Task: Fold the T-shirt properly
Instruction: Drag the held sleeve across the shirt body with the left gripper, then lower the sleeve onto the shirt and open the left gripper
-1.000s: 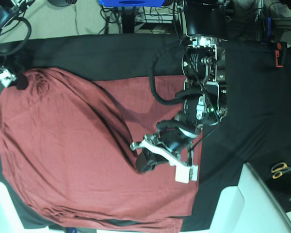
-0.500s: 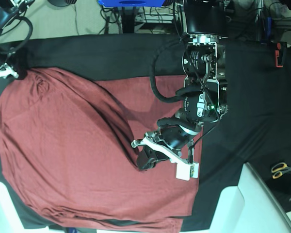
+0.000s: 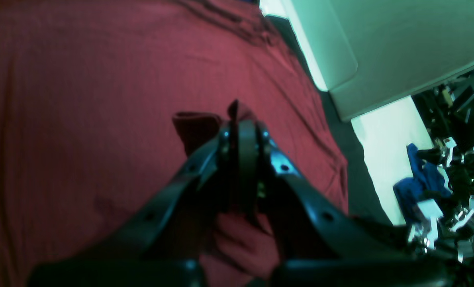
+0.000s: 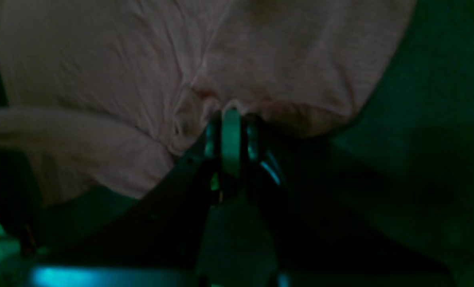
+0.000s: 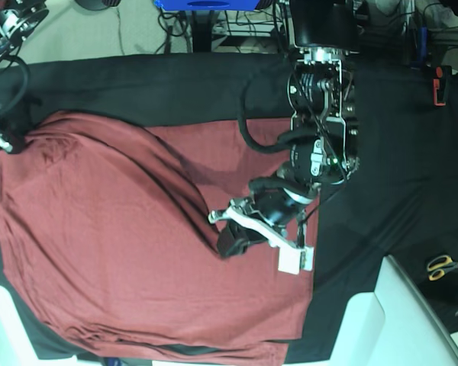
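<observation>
Cloth first: the black table cover (image 5: 397, 152) lies under the T-shirt (image 5: 99, 252), spread wide and rumpled across the middle. Left gripper (image 3: 241, 119) is clamped on a raised fold near its centre. Right gripper (image 4: 231, 113), dimly seen, seems pinched tight on the shirt's edge.

Counts: 1 red T-shirt (image 5: 114, 244) across the left and centre of the base view. 1 black cloth (image 5: 382, 175) covering the desk. 2 robot arms, one at mid-frame, one at the upper left edge. 1 pair of yellow-handled scissors (image 5: 444, 265) at lower right.
</observation>
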### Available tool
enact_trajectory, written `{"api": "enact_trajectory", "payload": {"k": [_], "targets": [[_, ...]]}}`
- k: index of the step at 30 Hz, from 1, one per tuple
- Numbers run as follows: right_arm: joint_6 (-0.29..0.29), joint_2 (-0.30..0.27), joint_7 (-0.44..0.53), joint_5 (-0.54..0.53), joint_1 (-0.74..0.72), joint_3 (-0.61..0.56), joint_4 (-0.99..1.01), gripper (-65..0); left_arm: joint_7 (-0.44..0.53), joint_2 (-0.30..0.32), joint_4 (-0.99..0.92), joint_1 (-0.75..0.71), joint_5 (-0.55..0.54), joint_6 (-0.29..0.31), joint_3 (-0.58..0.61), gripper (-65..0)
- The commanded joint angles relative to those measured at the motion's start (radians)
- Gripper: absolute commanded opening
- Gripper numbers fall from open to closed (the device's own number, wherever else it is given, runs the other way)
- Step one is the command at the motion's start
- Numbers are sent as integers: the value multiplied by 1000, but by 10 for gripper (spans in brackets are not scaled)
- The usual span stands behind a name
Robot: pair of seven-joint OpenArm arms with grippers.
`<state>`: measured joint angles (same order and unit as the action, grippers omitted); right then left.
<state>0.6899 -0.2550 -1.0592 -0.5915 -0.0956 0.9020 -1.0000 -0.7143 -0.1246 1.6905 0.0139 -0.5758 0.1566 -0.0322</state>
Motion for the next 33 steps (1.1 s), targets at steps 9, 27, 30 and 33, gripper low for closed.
{"api": "enact_trajectory", "payload": {"k": [9, 27, 30, 33], "targets": [[8, -25, 23, -20, -88, -99, -13, -645, 25, 18, 27, -19, -17, 8, -116, -650], [-57, -27, 24, -18, -192, -172, 8, -645, 26, 55, 26, -58, -17, 8, -131, -650], [-94, -27, 84, -20, -203, -206, 36, -645, 26, 55, 24, -58, -16, 8, -131, -650], [-95, -27, 127, -20, -209, -205, 97, -645, 28, 56, 16, -58, -16, 8, -133, -650]]}}
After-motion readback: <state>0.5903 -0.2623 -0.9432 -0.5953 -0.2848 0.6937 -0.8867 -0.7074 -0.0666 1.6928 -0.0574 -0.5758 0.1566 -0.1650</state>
